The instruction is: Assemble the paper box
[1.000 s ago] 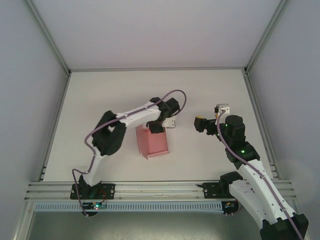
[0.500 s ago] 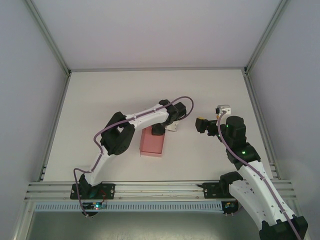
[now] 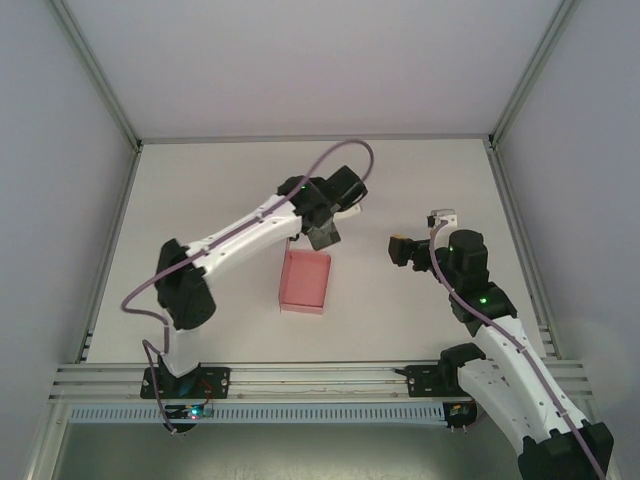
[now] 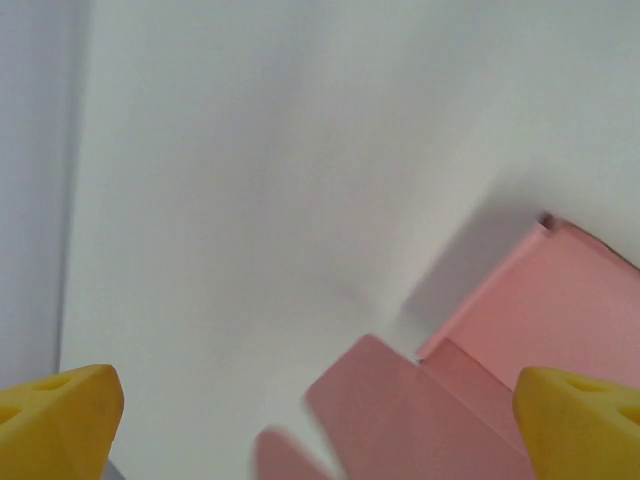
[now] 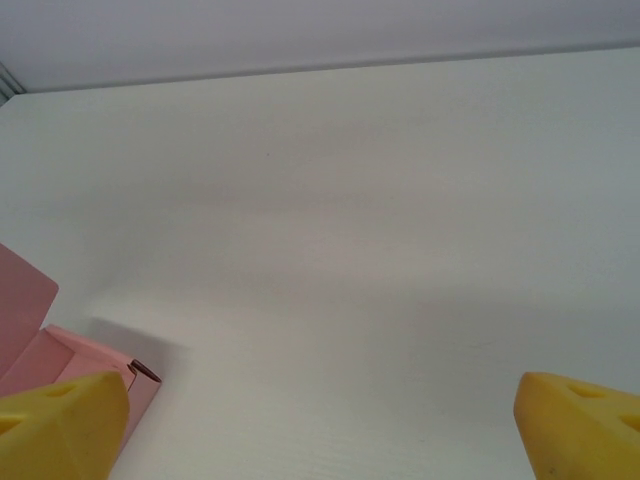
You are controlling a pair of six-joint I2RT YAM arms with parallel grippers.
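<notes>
The pink paper box lies on the white table, between the two arms, with nothing gripping it. My left gripper hovers just beyond its far edge, open and empty. In the left wrist view the box is at the lower right with a loose flap sticking out between my wide-apart yellow fingertips. My right gripper stands open to the right of the box, apart from it. The right wrist view has a box corner at the lower left beside one yellow fingertip.
Metal frame rails run along the table's left, right and far edges, with pale walls behind. A slotted rail crosses the near edge by the arm bases. Bare white tabletop stretches ahead of the right gripper.
My left gripper has opened, let go of the box and drawn back up toward the far side. The box has dropped from tilted to lying flat. The right arm has barely moved.
</notes>
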